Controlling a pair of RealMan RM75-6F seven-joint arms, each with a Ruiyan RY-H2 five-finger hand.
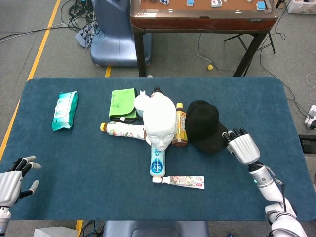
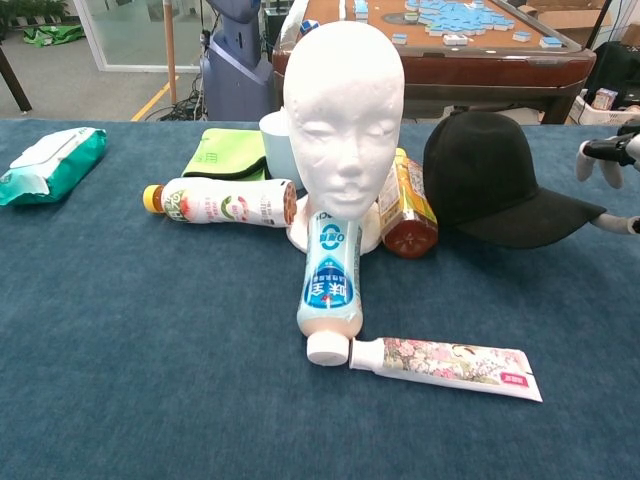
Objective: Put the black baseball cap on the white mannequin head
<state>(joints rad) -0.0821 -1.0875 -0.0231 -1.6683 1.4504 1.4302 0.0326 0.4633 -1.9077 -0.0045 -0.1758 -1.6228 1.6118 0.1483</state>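
The white mannequin head point(image 1: 159, 123) stands upright mid-table, facing me point(image 2: 343, 110). To its right, the black baseball cap point(image 1: 204, 126) is tilted up, crown against an amber bottle and brim raised off the cloth point(image 2: 495, 180). My right hand point(image 1: 241, 147) props up the brim's outer edge with its thumb; in the chest view this right hand point(image 2: 612, 160) shows only at the frame's right edge, fingers above the brim tip. My left hand point(image 1: 14, 180) hovers at the table's near left corner, fingers spread, holding nothing.
Around the head's base lie a white bottle point(image 1: 123, 130), a blue-labelled bottle point(image 2: 330, 285), an amber tea bottle point(image 2: 405, 205) and a toothpaste tube point(image 2: 445, 366). A green cloth point(image 1: 122, 104) and a wipes pack point(image 1: 65, 109) sit further left.
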